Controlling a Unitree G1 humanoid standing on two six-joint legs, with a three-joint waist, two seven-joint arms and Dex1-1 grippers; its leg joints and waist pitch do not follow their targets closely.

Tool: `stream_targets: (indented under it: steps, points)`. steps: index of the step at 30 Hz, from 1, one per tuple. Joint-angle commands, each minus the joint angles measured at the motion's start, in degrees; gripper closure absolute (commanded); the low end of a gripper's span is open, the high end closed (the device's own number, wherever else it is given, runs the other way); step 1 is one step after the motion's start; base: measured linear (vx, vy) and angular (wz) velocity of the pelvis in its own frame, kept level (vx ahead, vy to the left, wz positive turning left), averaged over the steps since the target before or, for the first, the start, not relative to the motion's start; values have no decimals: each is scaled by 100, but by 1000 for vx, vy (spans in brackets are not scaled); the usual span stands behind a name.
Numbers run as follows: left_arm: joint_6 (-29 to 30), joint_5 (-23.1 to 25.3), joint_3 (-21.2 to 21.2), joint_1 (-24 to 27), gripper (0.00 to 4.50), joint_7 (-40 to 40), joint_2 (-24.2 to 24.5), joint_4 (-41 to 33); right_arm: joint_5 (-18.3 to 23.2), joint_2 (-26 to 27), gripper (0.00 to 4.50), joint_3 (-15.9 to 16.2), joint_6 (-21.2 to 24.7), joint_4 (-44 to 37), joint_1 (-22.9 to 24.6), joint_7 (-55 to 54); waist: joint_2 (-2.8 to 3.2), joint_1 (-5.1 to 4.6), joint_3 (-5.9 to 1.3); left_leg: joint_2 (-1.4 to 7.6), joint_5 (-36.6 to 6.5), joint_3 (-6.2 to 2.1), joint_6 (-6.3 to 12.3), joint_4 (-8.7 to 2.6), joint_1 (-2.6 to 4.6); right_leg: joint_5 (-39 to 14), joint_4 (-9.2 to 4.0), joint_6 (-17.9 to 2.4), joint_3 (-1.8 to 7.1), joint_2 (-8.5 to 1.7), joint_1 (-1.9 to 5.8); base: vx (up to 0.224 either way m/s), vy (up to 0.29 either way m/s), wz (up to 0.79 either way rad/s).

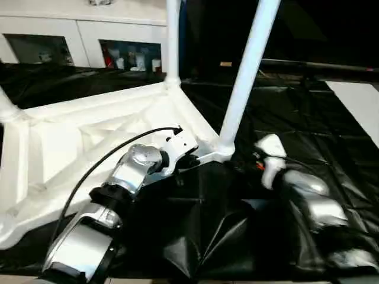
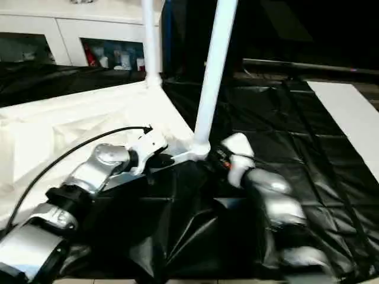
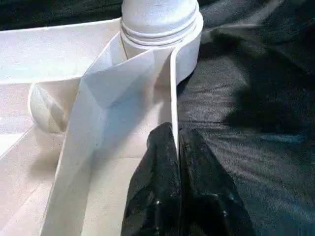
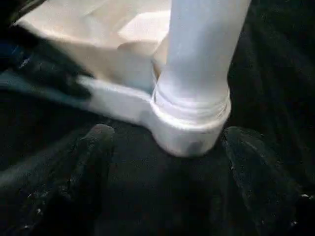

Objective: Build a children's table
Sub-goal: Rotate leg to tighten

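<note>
The children's table lies upside down on black sheeting, its white ribbed top point(image 1: 71, 136) facing up. A white leg point(image 1: 249, 71) stands in the near corner socket point(image 1: 224, 151). A second leg point(image 1: 172, 41) stands at the far corner and a third point(image 1: 7, 106) at the left edge. My left gripper point(image 1: 180, 157) is shut on the top's thin rim wall point(image 3: 173, 98) just beside the near socket. My right gripper point(image 4: 170, 135) is open. Its fingers point(image 4: 93, 162) stand wide apart on either side of the socket's base point(image 4: 189, 130), not touching it.
Black crinkled sheeting point(image 1: 308, 118) covers the floor around the table. A white glass-door cabinet point(image 1: 89, 35) stands at the back left. A white panel point(image 1: 361, 106) lies at the far right. A black cable point(image 1: 100, 165) arcs over my left forearm.
</note>
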Motion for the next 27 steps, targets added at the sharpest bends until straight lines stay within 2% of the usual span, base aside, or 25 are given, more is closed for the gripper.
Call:
stream_targets:
  steps: [1,6,8,9,10,13,14,15,19,20,23,27]
  points:
    - [-9,-2,-176,267,450,-288,48,72,36,-108,76,43,-41,-183,3,248,-73,22,-238,76,-898,33,530,-312,-61,-820,-463,-1270,155,-313,295,0,0,0]
    - [-283,-213,-313,453,450,-1176,242,-342,81,-171,76,190,-81,-274,-9,530,-57,-11,-229,96,-1040,24,480,-330,-42,-1053,-479,-1325,151,-316,265,0,0,0]
    - [-292,-379,-416,589,450,-1713,354,-638,67,-124,76,242,-95,-314,-11,612,-49,-7,-235,102,-954,25,474,-332,-49,-868,-452,-1381,157,-315,268,0,0,0]
    - [-292,-379,-416,589,450,-1713,354,-638,67,-124,76,242,-95,-314,-11,612,-42,-7,-239,111,-935,22,463,-338,-42,-801,-438,-1405,158,-322,271,0,0,0]
    - [-145,-499,-511,716,450,-2138,482,-955,9,-89,76,305,-95,-337,-9,681,-26,11,-243,123,-907,36,463,-332,-13,-621,-418,-1466,165,-318,258,0,0,0]
    - [-127,-479,-510,749,450,-2140,534,-1053,-155,-86,76,431,-124,-291,-21,722,-12,36,-237,124,-864,48,473,-334,0,-412,-397,-1505,161,-302,254,0,0,0]
    - [-132,-480,-499,748,450,-2127,532,-1048,-182,-89,76,451,-126,-277,-24,725,-17,77,-235,119,-845,62,457,-329,18,-320,-395,-1528,169,-302,254,0,0,0]
    - [-125,-480,-478,747,450,-2128,534,-1043,-208,-81,76,455,-137,-250,-33,731,-33,79,-235,114,-842,64,452,-328,13,-309,-392,-1524,168,-299,261,0,0,0]
    - [-113,-469,-448,764,450,-2153,557,-1071,-72,-88,76,452,-32,-257,-32,883,-38,82,-241,100,-807,51,425,-328,-9,-357,-388,-1444,168,-313,295,0,0,0]
    - [-101,-472,-445,772,450,-2166,566,-1092,-47,-97,102,454,-7,-261,-30,908,-36,84,-243,101,-796,52,428,-326,-6,-343,-387,-1445,169,-313,294,0,0,0]
    - [-91,-473,-431,783,450,-2195,584,-1118,17,-104,111,418,56,-241,-39,943,-30,83,-250,98,-720,51,455,-319,-11,-222,-370,-1464,166,-306,302,0,0,0]
    - [-35,-486,-422,807,450,-2232,612,-1194,29,-97,152,412,89,-247,-33,956,-31,78,-252,99,-706,53,471,-314,-8,-144,-363,-1510,163,-304,307,0,0,0]
